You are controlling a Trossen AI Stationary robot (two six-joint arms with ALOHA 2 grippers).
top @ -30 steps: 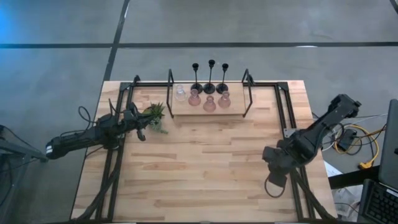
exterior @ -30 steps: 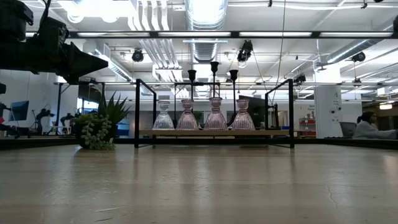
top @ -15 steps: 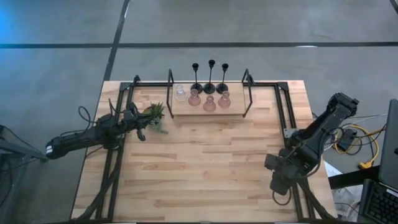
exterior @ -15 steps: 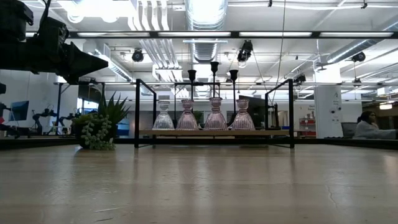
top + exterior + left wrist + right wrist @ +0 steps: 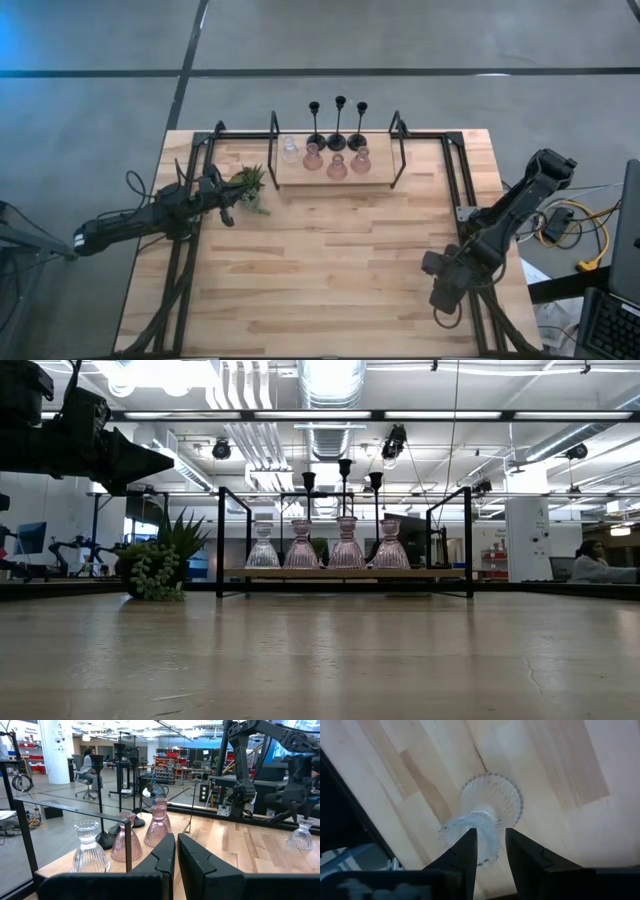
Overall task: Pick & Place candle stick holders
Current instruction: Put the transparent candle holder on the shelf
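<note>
My right gripper is at the table's near right and part open over a clear glass candle holder, which also shows in the left wrist view. A wooden rack at the far edge holds one clear holder and three pink ones. Three slim black holders stand on their round bases on the rack, behind the glass ones. My left gripper is shut and empty beside a small green plant. My right gripper reaches for the clear holder's upper cup with its two fingers, coming from above and pointing down. The holder stands upright below the fingers, its beaded round base downward. Whether the base rests on the table, I cannot tell.
Black metal frames run along the table's left and right sides and around the rack. Bare wood lies between the two arms. In the low view a person sits in the room beyond the table.
My right gripper has gone toward the table's near edge and stays near the right frame.
</note>
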